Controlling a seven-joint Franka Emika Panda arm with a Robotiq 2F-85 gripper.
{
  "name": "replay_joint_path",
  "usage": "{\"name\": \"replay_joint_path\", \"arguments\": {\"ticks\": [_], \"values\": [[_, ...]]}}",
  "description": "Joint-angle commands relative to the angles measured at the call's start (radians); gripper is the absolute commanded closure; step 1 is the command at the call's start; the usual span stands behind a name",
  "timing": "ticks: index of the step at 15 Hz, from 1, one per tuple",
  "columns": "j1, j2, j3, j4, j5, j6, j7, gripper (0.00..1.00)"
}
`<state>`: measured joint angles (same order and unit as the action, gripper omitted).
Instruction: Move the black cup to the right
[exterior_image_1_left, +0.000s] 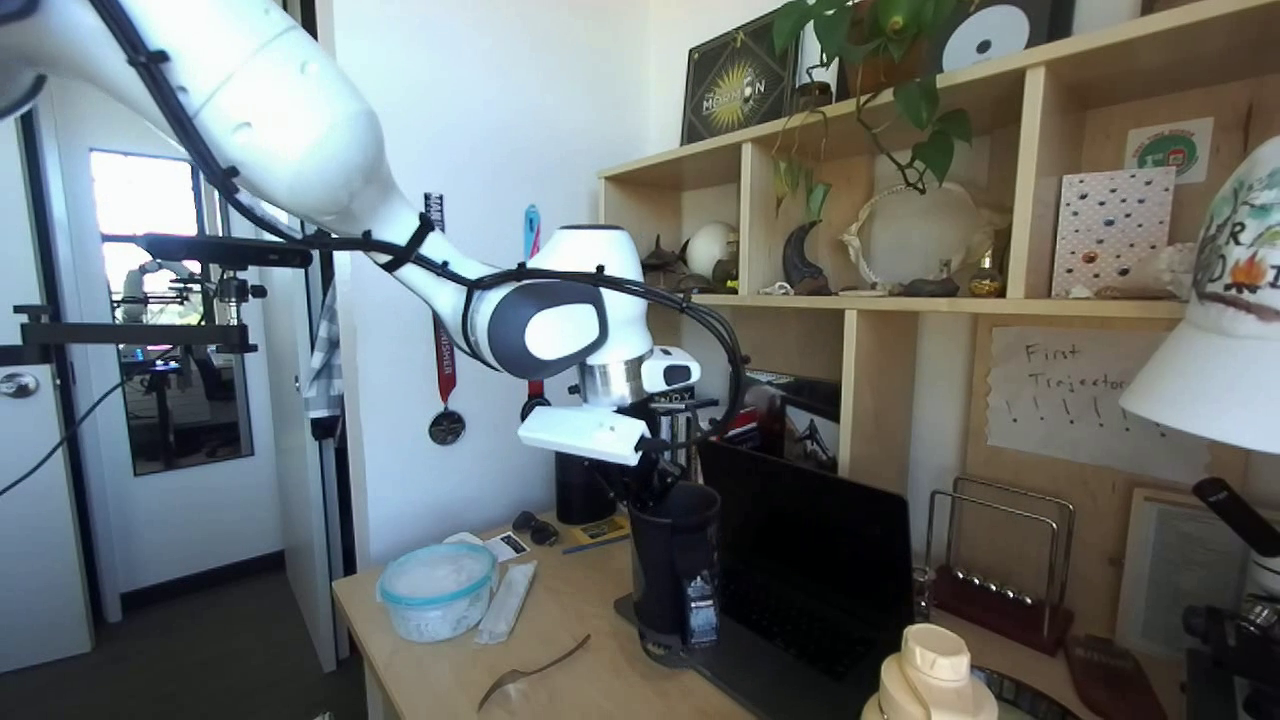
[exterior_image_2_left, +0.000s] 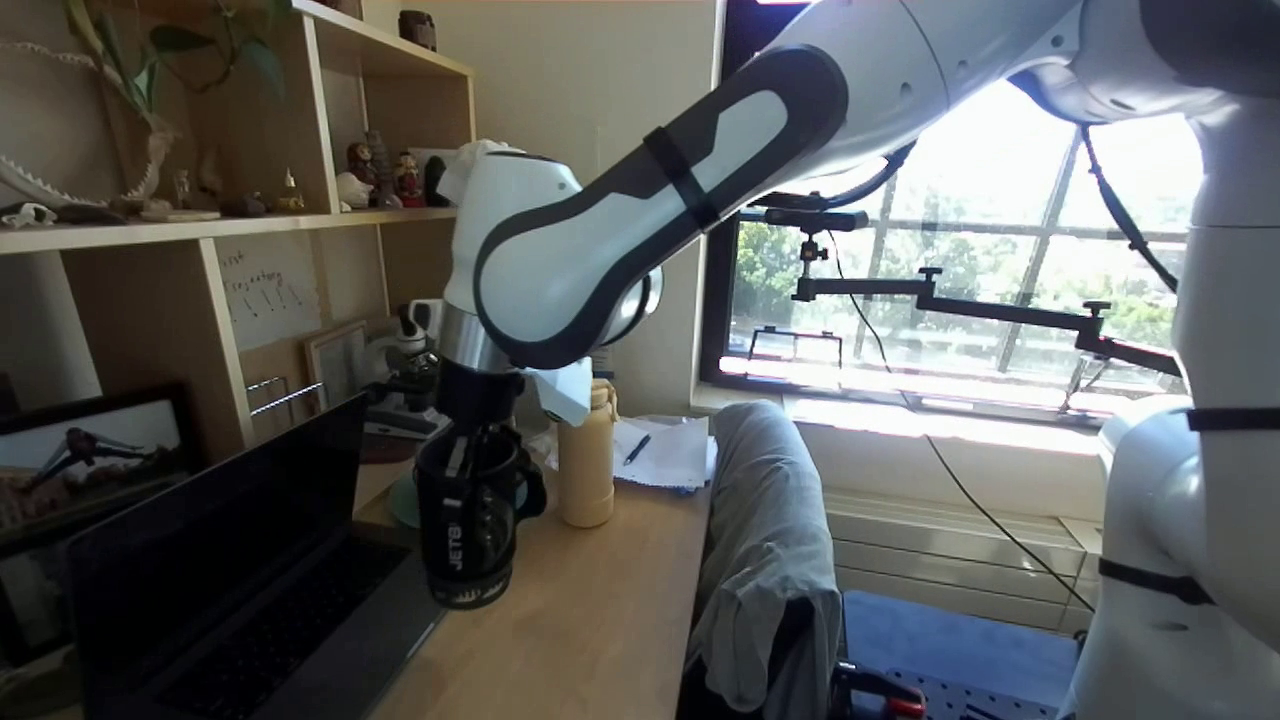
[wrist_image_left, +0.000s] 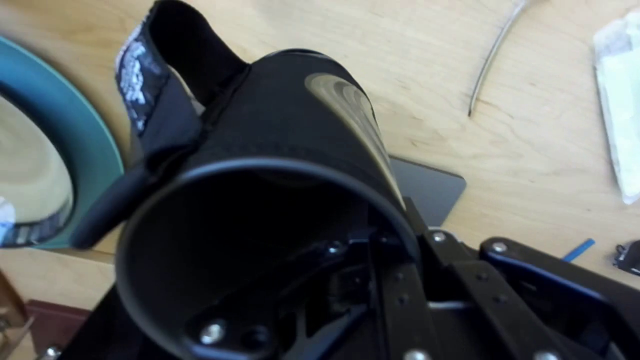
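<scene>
- When carried by just one side of its rim, apt to swing or twist: the chief worry for the black cup (exterior_image_2_left: 468, 525), with nothing visible bracing the far wall.
- By the look of the wrist view, gripping the black cup in the hand (wrist_image_left: 397, 222), with the wall pinched from inside the mouth and from outside at once.
- Holding that cup nearly upright at the front edge of the laptop (exterior_image_1_left: 820, 545), close before the raised screen (exterior_image_2_left: 230, 540); no telling between a resting base and one held slightly off.
- Risk of scraping the laptop, or shoving it askew, in a sideways drag without enough height; also of knocking the screen, through too wide a swing.
- With rightward taken as toward the tan bottle (exterior_image_2_left: 586, 460), an assumption, easy to topple that bottle or clip the blue-green dish (wrist_image_left: 95, 160) by travelling too low or too far.
- Mind the handle (exterior_image_2_left: 537, 490), jutting out toward the bottle in an exterior view and near the dish in the wrist view; likely to snag first, given so much extra reach.
- In setting down, danger of rocking and tipping from a base half on the laptop, half on the tabletop (exterior_image_2_left: 600, 600).
- At release, chance of hooking the rim from inside and pulling everything over, if withdrawn at a slant rather than straight up.
</scene>
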<state>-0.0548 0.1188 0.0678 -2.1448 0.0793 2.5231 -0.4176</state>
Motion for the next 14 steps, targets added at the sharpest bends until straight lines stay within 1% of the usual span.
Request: {"name": "replay_joint_path", "arguments": {"ticks": [1,4,8,11,14], "values": [[-0.004,-0.136,-0.056,-0.211,-0.037,0.135,0.102,0.95],[-0.015,-0.186,-0.107,-0.32,-0.092,0.208,0.2,0.95],[-0.045,-0.243,-0.155,-0.413,-0.138,0.221,0.317,0.95],[-0.071,-0.273,-0.176,-0.438,-0.156,0.198,0.373,0.95],[-0.1,-0.277,-0.186,-0.43,-0.18,0.187,0.44,0.95]]}}
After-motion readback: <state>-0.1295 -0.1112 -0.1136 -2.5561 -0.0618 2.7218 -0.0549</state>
